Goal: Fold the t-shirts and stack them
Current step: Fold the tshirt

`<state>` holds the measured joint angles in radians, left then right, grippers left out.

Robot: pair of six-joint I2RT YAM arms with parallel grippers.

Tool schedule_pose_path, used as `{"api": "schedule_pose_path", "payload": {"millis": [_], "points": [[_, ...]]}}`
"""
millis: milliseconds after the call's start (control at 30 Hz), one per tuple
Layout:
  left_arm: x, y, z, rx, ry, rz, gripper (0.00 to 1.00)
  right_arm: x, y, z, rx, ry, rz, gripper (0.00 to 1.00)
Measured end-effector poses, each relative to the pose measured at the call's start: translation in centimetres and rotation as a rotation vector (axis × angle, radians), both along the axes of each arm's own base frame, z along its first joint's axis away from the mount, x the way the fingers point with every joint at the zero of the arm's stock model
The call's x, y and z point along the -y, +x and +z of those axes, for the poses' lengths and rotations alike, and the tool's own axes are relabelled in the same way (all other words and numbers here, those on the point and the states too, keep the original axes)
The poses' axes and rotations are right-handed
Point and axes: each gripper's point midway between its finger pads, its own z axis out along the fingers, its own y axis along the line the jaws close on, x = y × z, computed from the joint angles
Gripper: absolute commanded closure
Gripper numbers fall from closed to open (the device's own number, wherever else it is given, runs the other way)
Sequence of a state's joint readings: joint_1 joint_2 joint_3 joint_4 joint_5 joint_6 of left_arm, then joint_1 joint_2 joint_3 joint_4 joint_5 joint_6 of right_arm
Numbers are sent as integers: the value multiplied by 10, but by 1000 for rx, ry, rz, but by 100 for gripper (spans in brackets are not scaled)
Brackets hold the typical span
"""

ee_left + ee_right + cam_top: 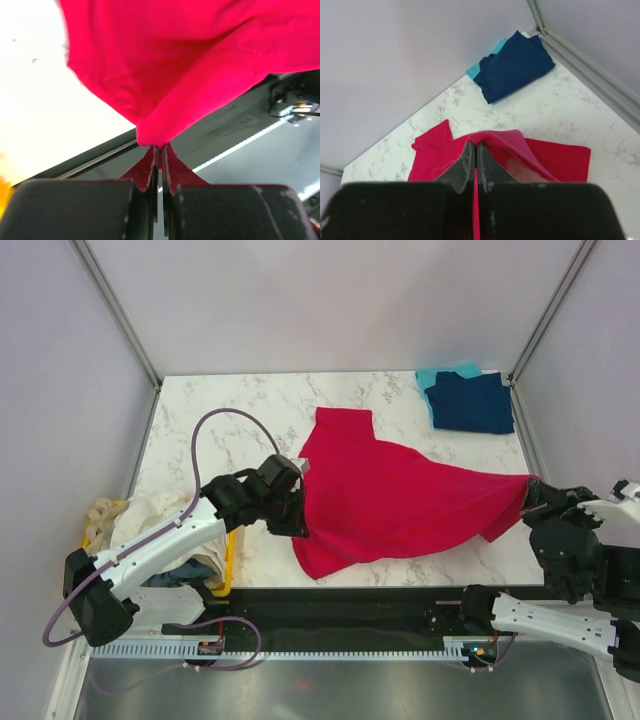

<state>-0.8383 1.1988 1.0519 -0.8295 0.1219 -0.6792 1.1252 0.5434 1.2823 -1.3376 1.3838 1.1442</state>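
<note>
The crimson red t-shirt (390, 495) is stretched between both grippers above the marble table (230, 415). My left gripper (298, 518) is shut on its left edge; the left wrist view shows the red cloth (165, 65) pinched at the fingertips (152, 157). My right gripper (530, 498) is shut on its right edge; the right wrist view shows a red fold (520, 142) clamped at the tips. A folded navy blue t-shirt (472, 402) lies on a teal one (432, 376) at the far right corner, and both show in the right wrist view (512, 65).
A yellow plastic bin (222, 565) at the left table edge holds cream (150, 515) and other shirts. A black rail (350, 615) runs along the near edge. Frame posts and pale walls enclose the table.
</note>
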Motion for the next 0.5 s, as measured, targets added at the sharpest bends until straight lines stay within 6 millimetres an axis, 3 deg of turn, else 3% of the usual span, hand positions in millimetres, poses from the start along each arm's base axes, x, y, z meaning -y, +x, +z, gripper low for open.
{"api": "schedule_pose_path", "payload": {"millis": [133,300,433,500], "points": [[-15,10,15,57,92,4,98,-3,-4,-40,-24,29,77,100],[-10,41,51,200,116,-1,98,-42,2,-87,-133,-76,163,100],[-16,70,38,200,183,11,98,-82,14,-104,-198,-243,181,100],[-28,96,27,174,200,67,98,-103,22,-111,-236,-324,188,100]]}}
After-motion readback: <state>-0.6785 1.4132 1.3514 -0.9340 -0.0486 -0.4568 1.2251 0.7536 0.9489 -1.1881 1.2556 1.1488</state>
